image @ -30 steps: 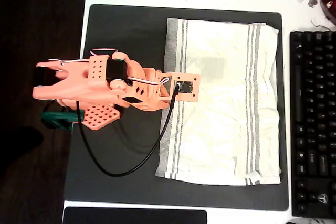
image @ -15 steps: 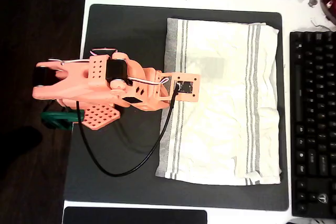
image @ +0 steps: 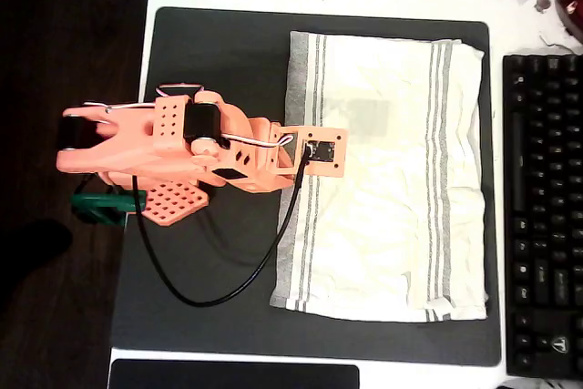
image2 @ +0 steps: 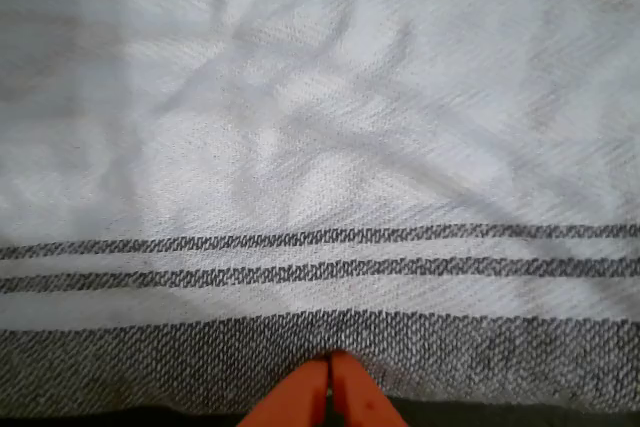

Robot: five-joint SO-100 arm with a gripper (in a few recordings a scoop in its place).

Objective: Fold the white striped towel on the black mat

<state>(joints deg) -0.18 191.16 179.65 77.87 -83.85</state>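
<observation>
Still the opening step by the look of it: towel lying flat, already folded into layers, no edge lifted. On the left of the overhead view, orange arm reaching rightward across the black mat, a black cable looping below it. Gripper parked at the towel's left edge in that view, roughly halfway along its length. In the wrist view, two orange fingertips pressed together with no gap, tips right at the grey hem band, nothing pinched between them; whether touching cloth or just above it, hard to tell.

Next move, as a judgement: spreading the fingers, dropping onto that grey hem, pinching a single layer without snagging the mat, then lifting and carrying the edge rightward toward the far striped side. Mid-edge grip likely to leave the corners sagging, so a corner grab possibly neater.

Towel lying on the right half of the mat, well inside its border on top and bottom, right edge close to the mat's right side and near the black keyboard. Long axis running top to bottom in the overhead view, slightly skewed, lower left corner drifting further left than the upper one. Stripe groups running along that long axis, one near the left edge, one near the right. Surface wrinkled, especially lower right.
</observation>
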